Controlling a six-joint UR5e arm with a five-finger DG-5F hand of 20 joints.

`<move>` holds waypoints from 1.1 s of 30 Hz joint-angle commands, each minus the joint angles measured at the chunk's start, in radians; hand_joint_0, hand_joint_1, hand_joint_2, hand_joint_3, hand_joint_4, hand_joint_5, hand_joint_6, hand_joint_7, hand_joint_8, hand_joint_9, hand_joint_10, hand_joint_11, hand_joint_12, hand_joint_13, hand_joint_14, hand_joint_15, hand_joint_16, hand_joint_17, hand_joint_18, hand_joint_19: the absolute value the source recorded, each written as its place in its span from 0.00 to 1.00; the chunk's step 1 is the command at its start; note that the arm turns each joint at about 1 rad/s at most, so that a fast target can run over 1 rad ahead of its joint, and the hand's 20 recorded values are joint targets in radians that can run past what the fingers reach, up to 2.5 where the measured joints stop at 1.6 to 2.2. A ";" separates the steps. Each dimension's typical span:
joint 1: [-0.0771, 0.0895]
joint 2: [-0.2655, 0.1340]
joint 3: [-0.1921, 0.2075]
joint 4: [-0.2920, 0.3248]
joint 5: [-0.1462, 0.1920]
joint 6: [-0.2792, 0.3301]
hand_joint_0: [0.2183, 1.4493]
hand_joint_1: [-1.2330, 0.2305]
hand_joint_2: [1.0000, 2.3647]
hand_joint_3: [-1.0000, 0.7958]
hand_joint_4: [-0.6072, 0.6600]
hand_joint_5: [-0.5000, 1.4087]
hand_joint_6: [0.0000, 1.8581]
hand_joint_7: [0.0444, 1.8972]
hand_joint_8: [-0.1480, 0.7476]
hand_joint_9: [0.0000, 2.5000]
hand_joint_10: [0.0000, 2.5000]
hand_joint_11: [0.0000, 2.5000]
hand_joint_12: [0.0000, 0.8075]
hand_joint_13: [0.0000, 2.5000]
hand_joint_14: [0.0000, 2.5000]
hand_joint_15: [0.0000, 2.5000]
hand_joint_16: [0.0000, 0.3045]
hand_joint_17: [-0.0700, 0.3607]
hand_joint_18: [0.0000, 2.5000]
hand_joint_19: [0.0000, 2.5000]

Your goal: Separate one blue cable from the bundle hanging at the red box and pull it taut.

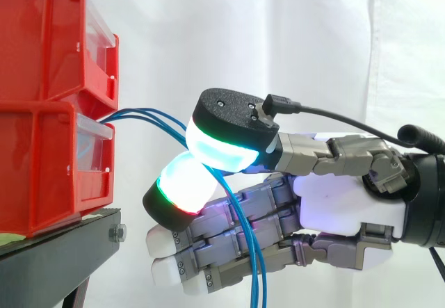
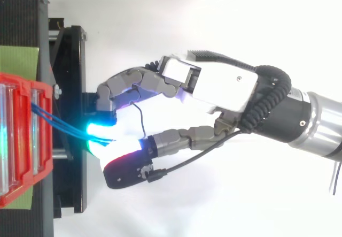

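Observation:
Several thin blue cables (image 1: pixel 149 117) come out between the two stacked red bins (image 1: pixel 42 113) and run right into my hand (image 1: pixel 341 204). There they pass between the thumb pad (image 1: pixel 222 148), glowing cyan and green, and a curled finger pad (image 1: pixel 177 190), glowing red and green. The two pads are pressed together on the strands. Below the pinch the cables hang down in front of the other fingers (image 1: pixel 208 252). I cannot tell whether one strand or the whole bundle is held. From above, the cables (image 2: pixel 56 123) stretch from the red bin (image 2: pixel 21 140) to the glowing pads, with the hand (image 2: pixel 224 87) reaching in from the right.
The bins stand on a black stand (image 1: pixel 62 259) with a bolt at its front edge, and a green mat (image 2: pixel 18 60) lies beneath them. A white curtain hangs behind. Between the stand's edge (image 2: pixel 72 87) and the hand there is only a short gap.

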 commanded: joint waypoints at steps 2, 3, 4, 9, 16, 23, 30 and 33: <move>0.000 0.013 0.001 -0.039 -0.006 0.002 0.37 0.31 0.01 0.34 0.58 0.15 0.46 0.54 0.50 0.31 0.01 0.22 0.43 0.29 0.01 0.13 0.16 0.41 0.20 0.15; 0.000 0.019 0.001 -0.056 -0.007 0.002 0.38 0.31 0.01 0.33 0.58 0.15 0.46 0.53 0.50 0.31 0.01 0.22 0.43 0.29 0.01 0.13 0.16 0.41 0.21 0.15; 0.000 0.019 0.001 -0.059 -0.007 0.002 0.38 0.31 0.01 0.33 0.58 0.15 0.46 0.53 0.50 0.31 0.01 0.22 0.43 0.29 0.01 0.13 0.16 0.41 0.21 0.15; -0.002 0.022 0.001 -0.078 -0.007 0.002 0.41 0.31 0.00 0.28 0.59 0.15 0.47 0.52 0.50 0.31 0.01 0.23 0.43 0.30 0.01 0.13 0.16 0.41 0.21 0.15; -0.003 0.028 0.001 -0.096 -0.007 0.007 0.41 0.29 0.00 0.28 0.59 0.15 0.47 0.51 0.49 0.32 0.01 0.23 0.42 0.30 0.01 0.13 0.15 0.41 0.22 0.14; -0.006 0.030 0.001 -0.096 -0.006 0.021 0.39 0.26 0.00 0.28 0.61 0.15 0.47 0.52 0.49 0.33 0.01 0.24 0.42 0.31 0.01 0.14 0.15 0.40 0.22 0.15; -0.006 0.030 0.001 -0.098 -0.007 0.033 0.29 0.24 0.00 0.28 0.61 0.15 0.47 0.52 0.49 0.33 0.01 0.24 0.42 0.31 0.01 0.15 0.15 0.41 0.23 0.16; -0.006 0.031 0.001 -0.102 -0.007 0.033 0.25 0.24 0.00 0.28 0.62 0.15 0.47 0.51 0.51 0.33 0.01 0.24 0.44 0.32 0.01 0.15 0.16 0.42 0.23 0.16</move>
